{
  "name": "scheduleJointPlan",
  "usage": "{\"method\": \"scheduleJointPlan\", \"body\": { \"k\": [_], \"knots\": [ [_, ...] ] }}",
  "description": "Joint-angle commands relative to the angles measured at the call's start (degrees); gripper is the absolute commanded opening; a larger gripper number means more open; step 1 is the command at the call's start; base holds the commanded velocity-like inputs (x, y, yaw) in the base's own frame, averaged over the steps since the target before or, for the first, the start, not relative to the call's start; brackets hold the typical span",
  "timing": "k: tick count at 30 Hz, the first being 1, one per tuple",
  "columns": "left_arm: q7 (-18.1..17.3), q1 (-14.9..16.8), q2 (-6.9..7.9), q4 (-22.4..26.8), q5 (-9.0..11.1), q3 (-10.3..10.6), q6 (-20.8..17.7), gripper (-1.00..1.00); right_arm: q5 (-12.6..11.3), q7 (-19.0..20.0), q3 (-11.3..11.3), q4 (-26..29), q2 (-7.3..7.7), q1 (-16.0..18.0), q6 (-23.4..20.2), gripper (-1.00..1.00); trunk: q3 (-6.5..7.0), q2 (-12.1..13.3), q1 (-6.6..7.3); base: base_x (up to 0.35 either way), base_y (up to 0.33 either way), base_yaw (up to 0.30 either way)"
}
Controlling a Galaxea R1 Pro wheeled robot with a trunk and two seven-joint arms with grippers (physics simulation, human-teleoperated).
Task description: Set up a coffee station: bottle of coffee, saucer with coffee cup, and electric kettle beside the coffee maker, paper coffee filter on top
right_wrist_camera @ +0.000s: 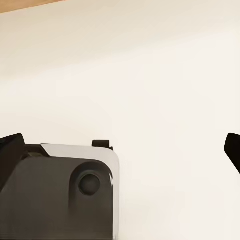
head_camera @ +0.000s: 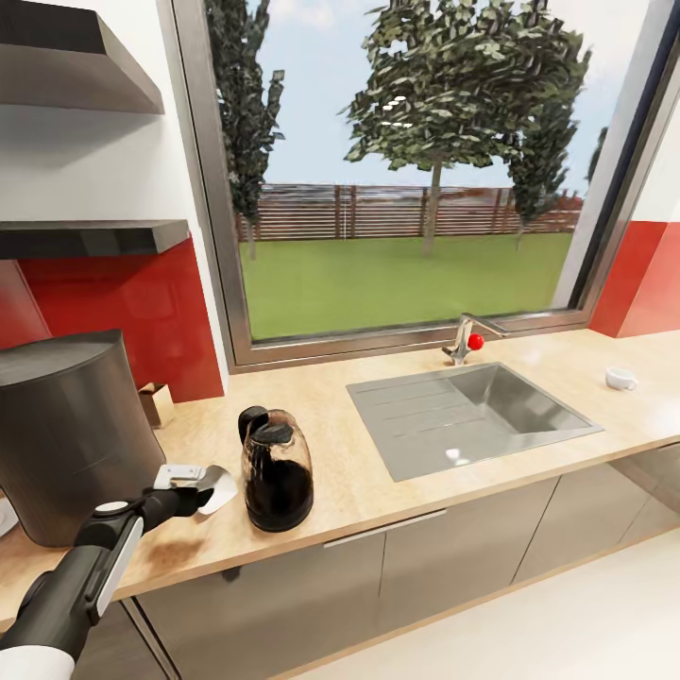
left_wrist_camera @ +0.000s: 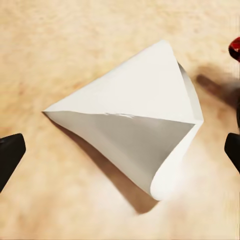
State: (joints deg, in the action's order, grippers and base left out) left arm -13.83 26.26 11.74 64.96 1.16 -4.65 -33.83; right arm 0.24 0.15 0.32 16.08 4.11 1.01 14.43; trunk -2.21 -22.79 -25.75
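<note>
The dark coffee maker (head_camera: 66, 434) stands at the left on the kitchen countertop (head_camera: 378, 491). Just right of it the white paper coffee filter (head_camera: 221, 489) sits puffed open, and the glass electric kettle (head_camera: 277, 467) stands beside that. My left gripper (head_camera: 194, 484) hovers open right over the filter (left_wrist_camera: 135, 130), one black fingertip (left_wrist_camera: 10, 155) on each side of it. The coffee cup (head_camera: 620, 379) sits far right on the counter. A white sliver, perhaps the saucer (head_camera: 5, 518), peeks out by the coffee maker's base. The black kitchen shelf (head_camera: 94, 236) looks bare. The bottle of coffee is out of view. My right gripper (right_wrist_camera: 122, 150) is open, holding nothing.
A grey sink (head_camera: 510, 401) with a faucet (head_camera: 465, 338) is inset mid-counter under a big window. A small brown box (head_camera: 156, 401) stands behind the coffee maker. The right wrist view looks down at pale floor and part of my dark base (right_wrist_camera: 60, 195).
</note>
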Motion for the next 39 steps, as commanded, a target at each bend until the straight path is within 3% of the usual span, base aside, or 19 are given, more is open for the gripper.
{"method": "scheduleJointPlan", "body": {
  "k": [1,39],
  "knots": [
    [-0.1,0.0,-0.03,0.1,0.1,-0.1,-0.4,1.0,0.0,0.0,0.0,0.0,0.03,0.0,0.2,1.0,-0.13,-0.1,-0.04,0.0,0.0,0.0],
    [0.1,0.0,-0.55,0.0,0.1,0.4,-0.4,1.0,0.0,-0.1,-0.1,-0.1,0.03,0.0,0.2,1.0,-0.14,-0.1,-0.04,0.051,0.0,0.0]
  ]
}}
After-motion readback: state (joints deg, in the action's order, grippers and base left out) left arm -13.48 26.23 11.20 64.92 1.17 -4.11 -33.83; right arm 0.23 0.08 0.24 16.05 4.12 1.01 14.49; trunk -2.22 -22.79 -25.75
